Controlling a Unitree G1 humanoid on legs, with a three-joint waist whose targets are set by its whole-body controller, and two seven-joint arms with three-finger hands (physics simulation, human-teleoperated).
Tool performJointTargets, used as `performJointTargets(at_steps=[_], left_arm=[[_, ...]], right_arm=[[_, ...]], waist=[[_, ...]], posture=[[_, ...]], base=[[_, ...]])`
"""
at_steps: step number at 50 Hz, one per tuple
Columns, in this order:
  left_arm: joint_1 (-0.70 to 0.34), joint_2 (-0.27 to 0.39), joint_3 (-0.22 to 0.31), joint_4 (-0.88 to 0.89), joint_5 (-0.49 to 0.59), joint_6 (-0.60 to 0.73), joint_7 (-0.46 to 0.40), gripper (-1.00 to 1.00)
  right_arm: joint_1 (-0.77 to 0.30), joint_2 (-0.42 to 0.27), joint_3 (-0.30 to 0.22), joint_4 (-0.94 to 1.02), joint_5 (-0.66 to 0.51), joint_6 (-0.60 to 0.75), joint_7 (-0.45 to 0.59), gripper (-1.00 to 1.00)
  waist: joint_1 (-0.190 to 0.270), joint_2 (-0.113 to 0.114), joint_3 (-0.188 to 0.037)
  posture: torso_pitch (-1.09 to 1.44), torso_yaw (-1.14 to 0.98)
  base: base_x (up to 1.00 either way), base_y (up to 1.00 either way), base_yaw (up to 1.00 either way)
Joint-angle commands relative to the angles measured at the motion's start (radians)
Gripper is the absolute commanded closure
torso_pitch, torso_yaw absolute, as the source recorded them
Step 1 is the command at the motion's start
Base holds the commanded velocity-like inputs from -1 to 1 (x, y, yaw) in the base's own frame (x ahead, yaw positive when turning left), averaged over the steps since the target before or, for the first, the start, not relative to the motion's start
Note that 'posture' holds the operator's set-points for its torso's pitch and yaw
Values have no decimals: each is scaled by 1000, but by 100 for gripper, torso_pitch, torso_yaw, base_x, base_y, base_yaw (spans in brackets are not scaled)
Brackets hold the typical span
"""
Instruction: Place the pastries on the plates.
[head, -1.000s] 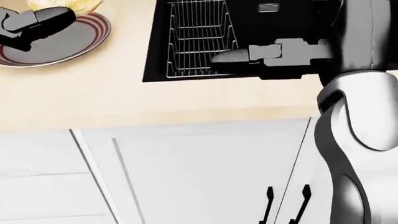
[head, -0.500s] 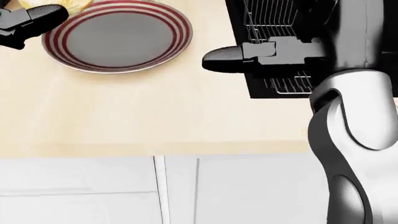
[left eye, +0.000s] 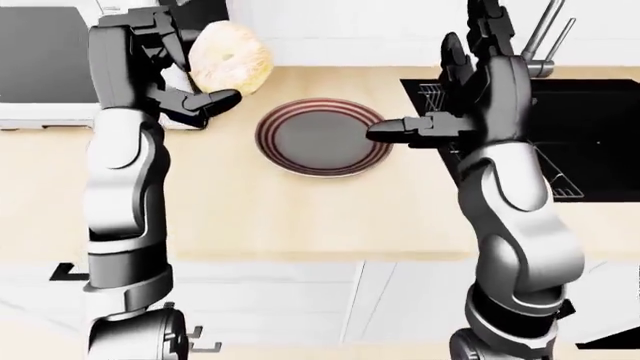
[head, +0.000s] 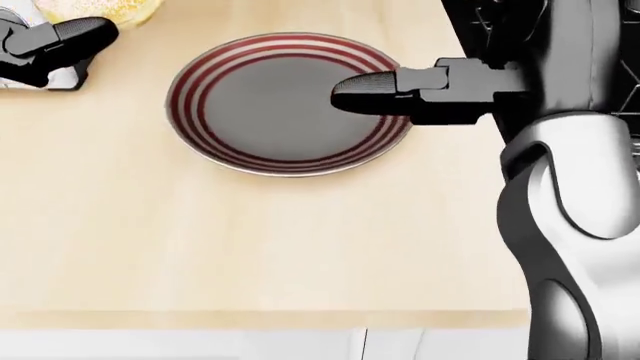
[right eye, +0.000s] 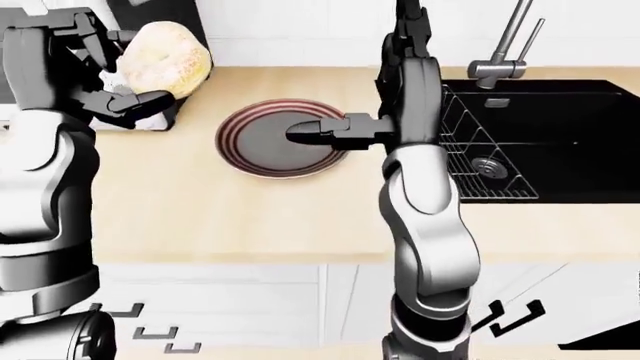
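Observation:
A round pale-yellow pastry (left eye: 230, 56) is held up above the counter at the upper left of the left-eye view, with my left hand (left eye: 195, 75) shut around it. The pastry hangs left of the plate, not over it. The red-striped plate (head: 285, 101) with a grey centre lies flat on the wooden counter and holds nothing. My right hand (head: 400, 90) is open and holds nothing. One of its dark fingers (head: 360, 91) reaches out over the plate's right rim.
A black sink (right eye: 560, 112) with a wire rack (right eye: 470, 150) and a faucet (right eye: 505, 45) lies right of the plate. A dark stove top (left eye: 40, 52) is at the upper left. White cabinet doors (left eye: 300, 300) hang below the counter edge (head: 250, 319).
The whole head view has shifted, so the camera moved: the plate slid from the top left toward the centre. My right hand, earlier over the sink rack, now stands over the plate's right rim.

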Motion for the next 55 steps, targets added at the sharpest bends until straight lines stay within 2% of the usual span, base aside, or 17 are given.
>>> performJointTargets(at_steps=[1, 3, 5, 6, 8, 9, 10, 11, 12, 15, 27, 40, 47, 55], left_arm=[[-46, 16, 14, -48, -2, -34, 0, 100], [-45, 17, 15, -51, -3, -32, -1, 100], [-45, 17, 17, -55, -5, -29, 0, 100], [-43, 18, 17, -55, -4, -30, 0, 100], [-40, 18, 17, -59, -5, -29, 1, 100], [-40, 17, 16, -57, -4, -31, 1, 100], [-40, 16, 16, -57, -4, -31, 1, 100], [-39, 15, 15, -57, -3, -32, 2, 100], [-39, 14, 15, -57, -3, -33, 2, 100], [-38, 13, 15, -58, -3, -32, 2, 100], [-50, -4, 1, -36, 2, -48, -4, 100], [-120, -72, -57, 79, 62, -98, -49, 100], [-86, -111, -86, 84, 122, -120, -76, 100], [-65, -140, -92, 83, 159, -131, -94, 100]], right_arm=[[-30, -11, -2, -31, 5, -29, -5, -100], [-31, -11, -3, -33, 9, -27, -8, -100], [-29, -16, 1, -33, 7, -31, -8, -100], [-29, -17, 3, -34, 6, -32, -8, -100], [-29, -16, 3, -35, 5, -34, -7, -100], [-28, -19, 5, -33, 0, -36, -5, -100], [-30, -17, 3, -34, 0, -35, -5, -100], [-29, -19, 6, -34, -4, -36, -3, -100], [-28, -18, 7, -32, -8, -39, -4, -100], [-27, -16, 7, -34, -12, -39, 0, -100], [-26, -11, 7, -40, -18, -35, 8, -100], [-29, -14, 2, -29, -10, -46, 10, -100], [-29, -16, 4, -23, -13, -53, 9, -100], [-29, -18, 2, -30, -19, -47, 11, -100]], waist=[[-2, 35, -33], [-10, 82, -42], [-12, 98, -46], [-10, 66, -41], [-4, 26, -16], [1, -5, -9], [5, -48, -18], [2, -6, -10], [-5, 0, -13], [-9, 37, -19], [-14, 17, -39], [-11, 10, -41], [-13, 9, -40], [-13, 6, -39]], posture=[[0, 0], [0, 0], [0, 0], [0, 0], [0, 0], [0, 0], [0, 0], [0, 0], [0, 0], [0, 0], [0, 0], [0, 0], [0, 0], [0, 0]], base=[[0, -49, 0], [0, -84, 0], [0, -45, 0], [0, 0, 0], [0, 0, 0], [0, 0, 0], [0, 0, 0], [0, 0, 0], [0, 0, 0], [0, 0, 0], [0, 0, 0], [0, 0, 0], [0, 0, 0], [0, 0, 0]])
